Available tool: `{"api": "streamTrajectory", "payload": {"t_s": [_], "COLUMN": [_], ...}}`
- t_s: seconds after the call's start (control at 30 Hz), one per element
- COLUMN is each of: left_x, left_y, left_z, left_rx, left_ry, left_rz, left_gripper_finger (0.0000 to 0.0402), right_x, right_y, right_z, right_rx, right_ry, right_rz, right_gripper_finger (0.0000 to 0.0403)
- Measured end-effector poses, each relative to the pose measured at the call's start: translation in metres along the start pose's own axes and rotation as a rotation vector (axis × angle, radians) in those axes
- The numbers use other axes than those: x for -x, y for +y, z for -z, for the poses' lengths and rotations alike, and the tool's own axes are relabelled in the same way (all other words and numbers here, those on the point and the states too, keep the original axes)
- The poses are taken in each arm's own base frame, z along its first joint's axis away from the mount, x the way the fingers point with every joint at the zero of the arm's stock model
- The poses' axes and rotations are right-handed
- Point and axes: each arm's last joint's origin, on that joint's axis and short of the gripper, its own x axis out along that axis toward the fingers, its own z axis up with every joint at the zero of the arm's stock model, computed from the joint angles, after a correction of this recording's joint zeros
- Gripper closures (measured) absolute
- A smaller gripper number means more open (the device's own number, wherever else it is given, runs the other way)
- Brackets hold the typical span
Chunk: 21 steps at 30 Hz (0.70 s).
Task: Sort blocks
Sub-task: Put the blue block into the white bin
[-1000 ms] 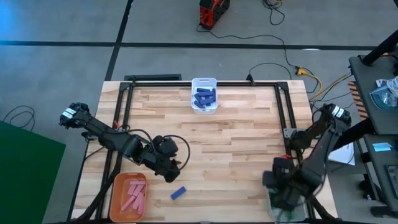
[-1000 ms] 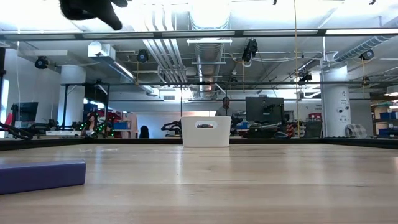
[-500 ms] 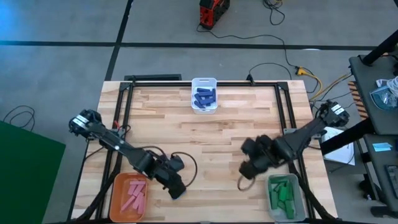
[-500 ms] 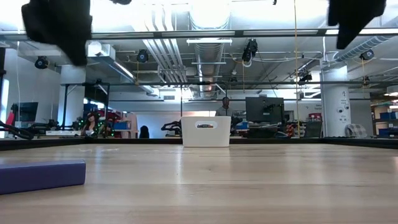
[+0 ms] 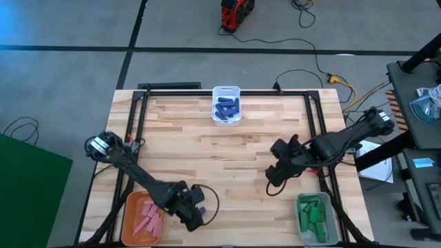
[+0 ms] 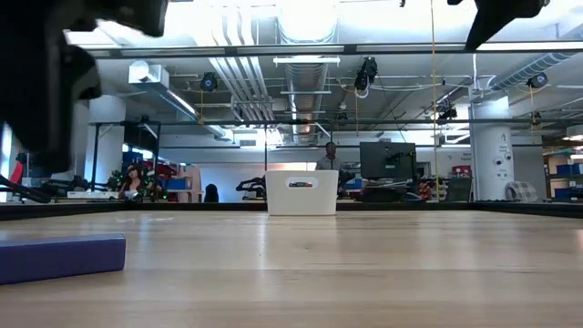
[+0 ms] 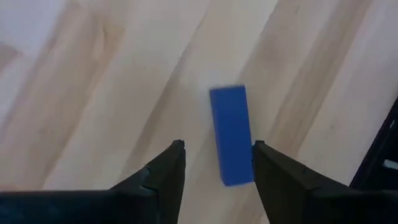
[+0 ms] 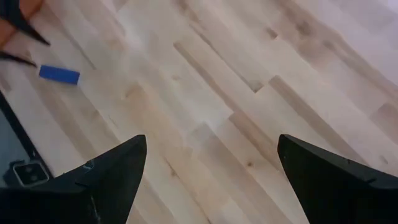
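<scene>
A grey concrete floor point(image 5: 83, 76) crossed by a dark line surrounds the wooden table point(image 5: 262, 141). Beyond the table's far edge, bright ceiling lights point(image 6: 310, 18), exposed ducts point(image 6: 250, 87), white columns point(image 6: 496, 150) and desks with monitors point(image 6: 387, 159) fill the room.

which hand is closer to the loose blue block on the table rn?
Left. The left hand is right over the blue block, fingers open with the block between them, nearer one finger. The right hand is open, well off toward the table's right side.
</scene>
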Motion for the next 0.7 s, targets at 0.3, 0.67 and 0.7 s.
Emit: {"api": "streamTrajectory", "payload": {"t_s": [0.3, 0.67, 0.7], "left_x": [-0.008, -0.039, -0.044], "left_y": [-0.002, -0.017, -0.02], "left_z": [0.002, -0.003, -0.003], "left_rx": [0.115, 0.082, 0.078], "left_ry": [0.069, 0.082, 0.084], "left_rz": [0.019, -0.062, -0.076], "left_gripper_finger": [0.0171, 0.0153, 0.0153], "right_x": [0.0, -0.003, -0.003], "right_y": [-0.005, -0.006, -0.006], "right_z": [-0.003, -0.002, -0.002], "right_rx": [-0.002, -0.004, -0.005], "right_ry": [-0.013, -0.004, 0.0], "right_rz": [0.014, 0.026, 0.024], "right_gripper_finger": [0.0048, 0.0048, 0.0048]}}
